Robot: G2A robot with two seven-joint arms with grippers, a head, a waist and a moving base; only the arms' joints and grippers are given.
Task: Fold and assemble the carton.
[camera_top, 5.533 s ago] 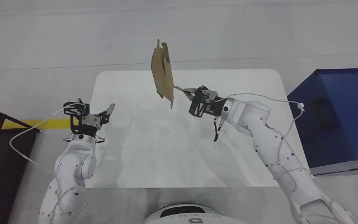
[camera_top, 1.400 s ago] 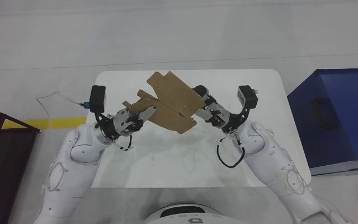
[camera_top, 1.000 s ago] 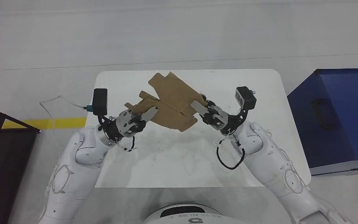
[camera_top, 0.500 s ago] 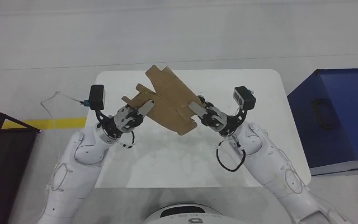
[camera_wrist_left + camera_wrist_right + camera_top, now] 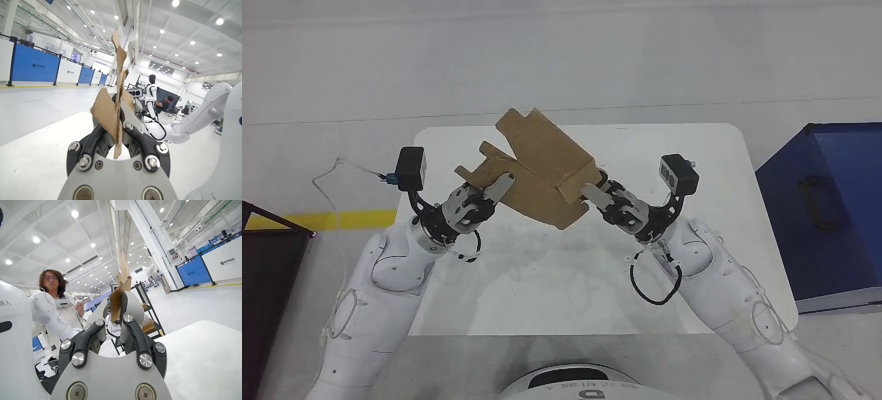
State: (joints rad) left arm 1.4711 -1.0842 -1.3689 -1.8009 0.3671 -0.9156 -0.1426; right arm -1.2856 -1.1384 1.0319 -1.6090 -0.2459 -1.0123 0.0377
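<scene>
Risk: the flat carton point(image 5: 542, 170) may tear or slip if the arms twist unevenly, since each grip takes only an edge. Left pincer point(image 5: 495, 188) is closed on it and right pincer point(image 5: 592, 192) is part open around its edge above the table point(image 5: 542, 290). Its long axis points away, slanting far-left.
</scene>
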